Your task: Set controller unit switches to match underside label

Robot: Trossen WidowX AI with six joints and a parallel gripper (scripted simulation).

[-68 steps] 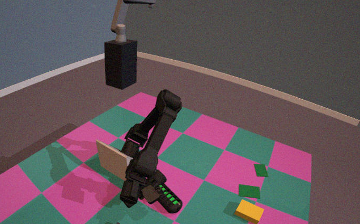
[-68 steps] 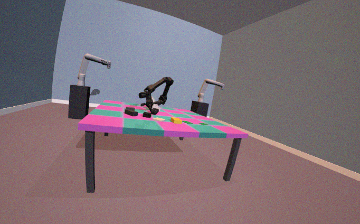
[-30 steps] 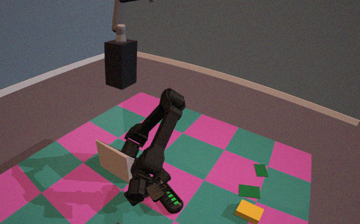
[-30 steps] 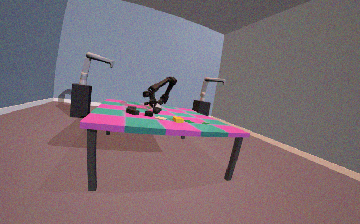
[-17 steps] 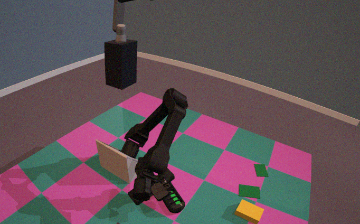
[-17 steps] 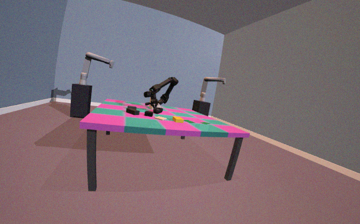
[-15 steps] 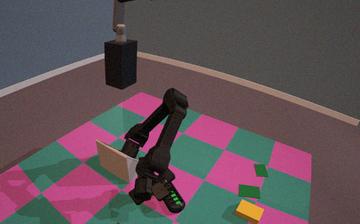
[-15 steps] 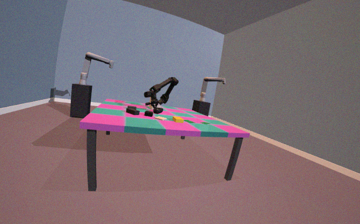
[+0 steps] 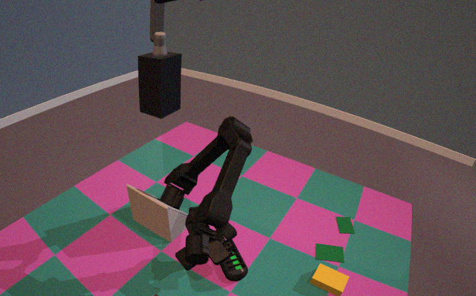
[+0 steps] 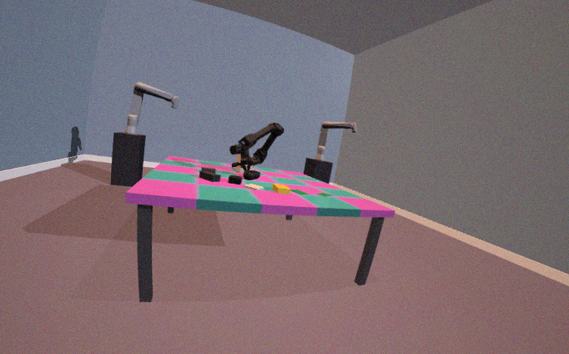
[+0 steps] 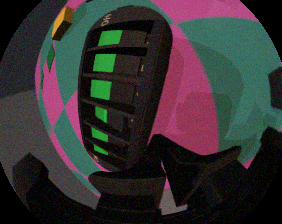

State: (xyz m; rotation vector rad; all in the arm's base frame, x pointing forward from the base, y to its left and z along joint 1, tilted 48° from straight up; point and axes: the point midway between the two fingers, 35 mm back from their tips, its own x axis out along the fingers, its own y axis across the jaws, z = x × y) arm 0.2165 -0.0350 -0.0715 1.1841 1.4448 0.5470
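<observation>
The dark grey controller unit (image 9: 238, 274) (image 10: 252, 175) (image 11: 154, 90) is held above the checkered bench with its switches facing up. In the wrist view all six rockers show green at their left ends; the fourth from the top is tilted differently from the three above it. The exact settings of the lower rockers are hard to tell. The underside label is hidden. My gripper (image 11: 156, 137) is holding the unit, with its fingertips at the unit's near end in the wrist view. In the top view the hand covers part of the unit.
A yellow block (image 9: 329, 276) (image 10: 281, 189) (image 11: 61, 24) and two green plates (image 9: 345, 225) (image 9: 329, 253) lie beyond the unit. A beige panel (image 9: 150, 213) stands by the arm's base. Dark blocks (image 10: 209, 176) (image 10: 234, 179) and a pale flat piece (image 10: 254, 186) lie on the bench.
</observation>
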